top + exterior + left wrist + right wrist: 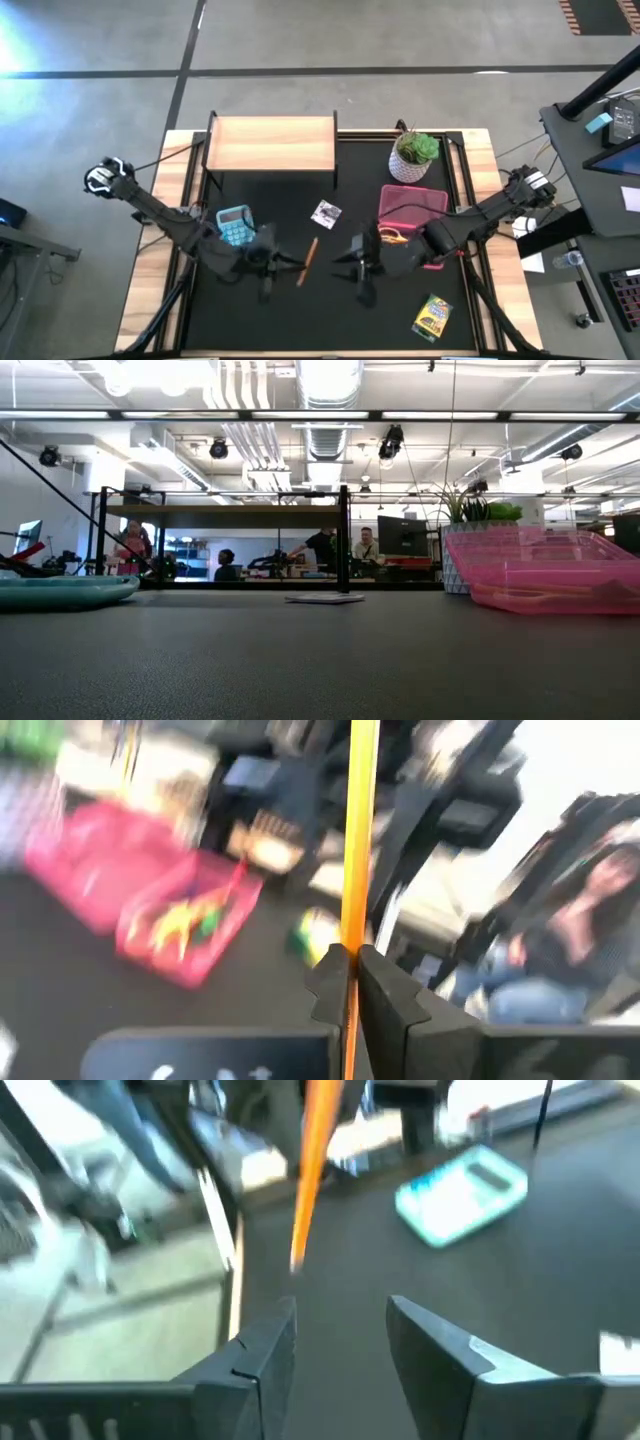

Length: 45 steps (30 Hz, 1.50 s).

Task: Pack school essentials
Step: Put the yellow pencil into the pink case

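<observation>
Left gripper [352,982]: fingers clamped on an orange pencil [358,840], held above the mat. Right gripper [340,1330]: facing it, fingers spread, empty. Pink tray [412,205]: beside the right arm.

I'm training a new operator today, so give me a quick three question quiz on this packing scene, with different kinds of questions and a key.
1. True or false: the left gripper is shut on the orange pencil.
2. The pink tray lies nearest: A the potted plant, B the blue calculator, C the wooden shelf.
3. Fill in: the right gripper is ____.

Key: 1 true. 2 A. 3 open.
</observation>
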{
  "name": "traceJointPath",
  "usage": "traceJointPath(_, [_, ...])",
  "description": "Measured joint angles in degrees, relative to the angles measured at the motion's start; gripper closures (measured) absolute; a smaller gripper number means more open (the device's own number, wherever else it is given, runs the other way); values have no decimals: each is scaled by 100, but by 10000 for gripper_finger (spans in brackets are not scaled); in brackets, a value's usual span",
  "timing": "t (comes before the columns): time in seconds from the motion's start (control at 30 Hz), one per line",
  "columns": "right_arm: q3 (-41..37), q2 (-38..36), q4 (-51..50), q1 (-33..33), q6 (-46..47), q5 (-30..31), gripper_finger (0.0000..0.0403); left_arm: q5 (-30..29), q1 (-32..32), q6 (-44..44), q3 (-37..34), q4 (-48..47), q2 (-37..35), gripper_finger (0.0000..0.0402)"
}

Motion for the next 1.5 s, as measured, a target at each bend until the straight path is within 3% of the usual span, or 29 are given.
traceJointPath(0.2, [62,-34,1090,-208,-414,18,206,9,77,1309,36,1312,-11,400])
traceJointPath(0.47, [285,-29,1896,-363,-839,24,168,7,149,1364,-3,1306,-3,401])
traceJointPath(0.7, [548,244,2143,-475,-769,40,175,11,285,1360,1,1343,216,401])
traceJointPath(0.93, [715,340,2100,-488,-728,24,222,11,318,1361,-1,1355,283,401])
traceJointPath(1.27, [715,338,2047,-496,-700,18,379,56,323,1514,-6,1522,239,401])
traceJointPath(1.5, [715,297,1937,-499,-658,16,391,74,343,1469,-17,1648,241,401])
